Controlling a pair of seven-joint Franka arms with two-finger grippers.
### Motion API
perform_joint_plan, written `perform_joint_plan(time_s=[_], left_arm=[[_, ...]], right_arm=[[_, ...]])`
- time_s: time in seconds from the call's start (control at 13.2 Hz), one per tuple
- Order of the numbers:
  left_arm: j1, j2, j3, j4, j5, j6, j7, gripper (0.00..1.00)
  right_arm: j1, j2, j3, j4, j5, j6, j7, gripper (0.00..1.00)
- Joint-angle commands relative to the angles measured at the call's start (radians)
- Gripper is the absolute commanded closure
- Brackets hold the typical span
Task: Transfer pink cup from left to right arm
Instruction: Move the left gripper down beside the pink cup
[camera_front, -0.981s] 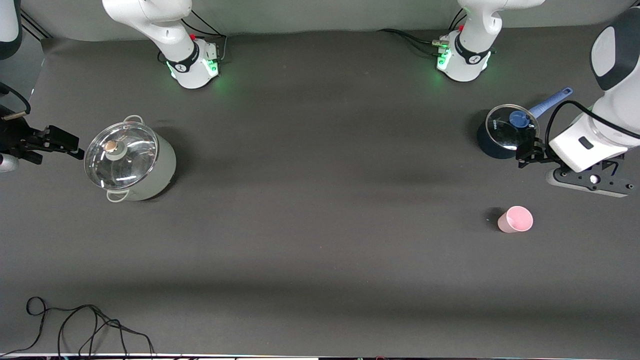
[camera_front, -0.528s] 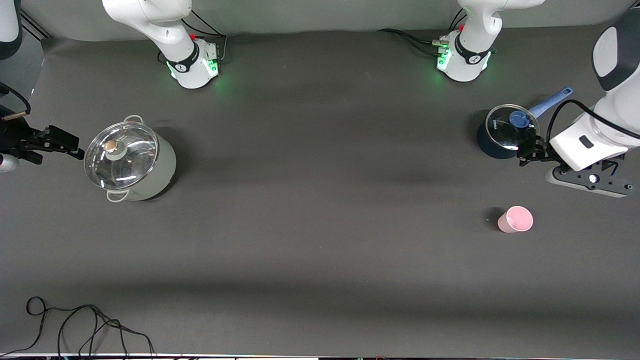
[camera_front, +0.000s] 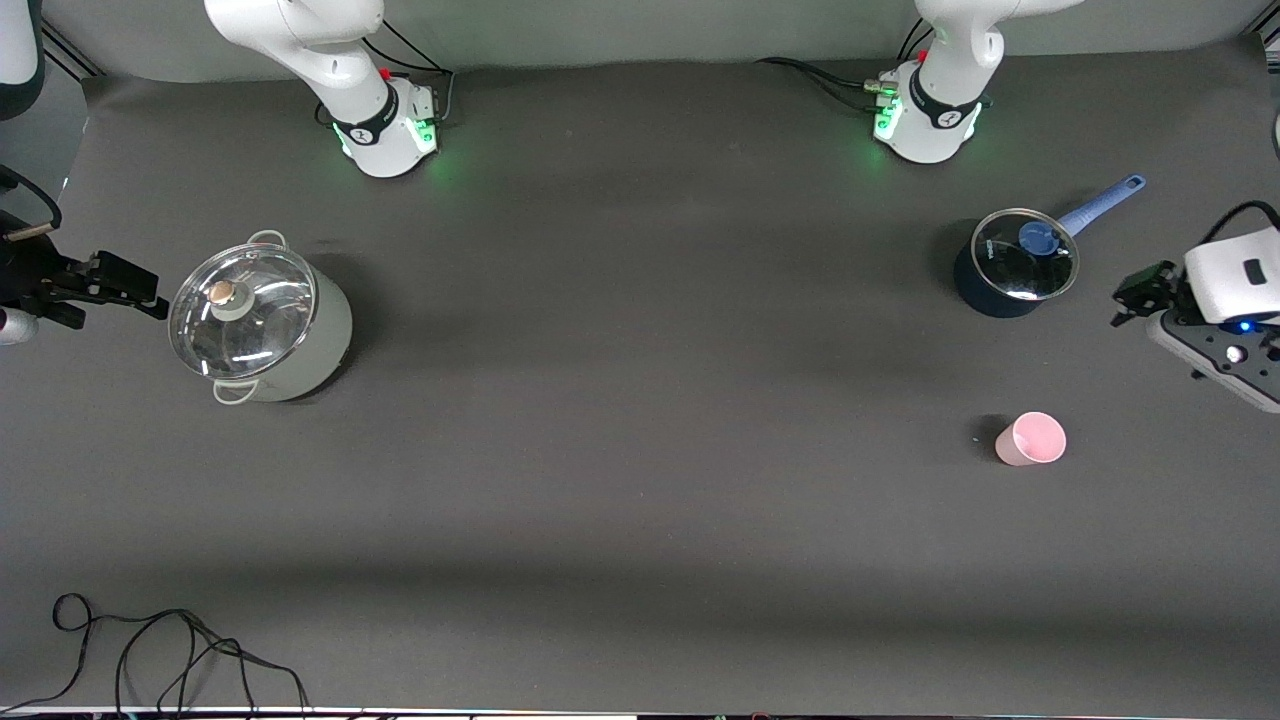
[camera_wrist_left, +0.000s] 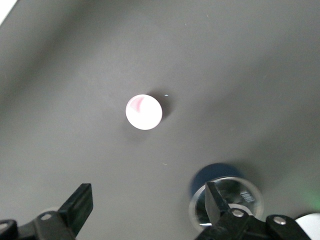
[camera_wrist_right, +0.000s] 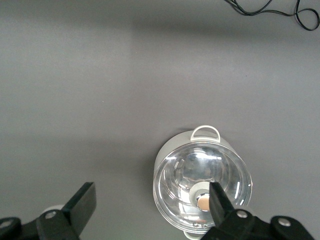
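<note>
The pink cup (camera_front: 1031, 439) stands upright on the dark table, toward the left arm's end and nearer the front camera than the blue saucepan. In the left wrist view the cup (camera_wrist_left: 143, 112) shows from above, well apart from the fingers. My left gripper (camera_front: 1140, 293) is open and empty, up over the table beside the saucepan, at the table's left-arm end; in its own view it (camera_wrist_left: 147, 205) has wide-set jaws. My right gripper (camera_front: 120, 285) is open and empty and waits beside the steel pot; its own view (camera_wrist_right: 150, 205) shows it spread above that pot.
A blue saucepan with a glass lid (camera_front: 1012, 265) stands near the left gripper and also shows in the left wrist view (camera_wrist_left: 225, 192). A lidded steel pot (camera_front: 258, 322) stands at the right arm's end. A black cable (camera_front: 150, 650) lies at the near edge.
The left arm has swung away from the blue saucepan toward its own end of the table, taking its gripper with it. The cup and the right arm have not moved.
</note>
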Motion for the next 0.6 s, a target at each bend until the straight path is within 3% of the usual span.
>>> perform_joint_plan(time_s=[0.0, 0.3, 0.53], left_arm=[[0.047, 0.055, -0.004, 0.023, -0.034, 0.067, 0.304, 0.01], [0.164, 0.165, -0.004, 0.056, -0.244, 0.090, 0.651, 0.04], [0.228, 0.222, -0.004, 0.060, -0.330, 0.086, 0.770, 0.04]], right_arm=[[0.002, 0.004, -0.001, 0.014, -0.001, -0.010, 0.017, 0.00], [0.004, 0.004, 0.000, 0.016, -0.001, -0.010, 0.019, 0.00], [0.004, 0.004, -0.001, 0.016, -0.001, -0.010, 0.019, 0.00]])
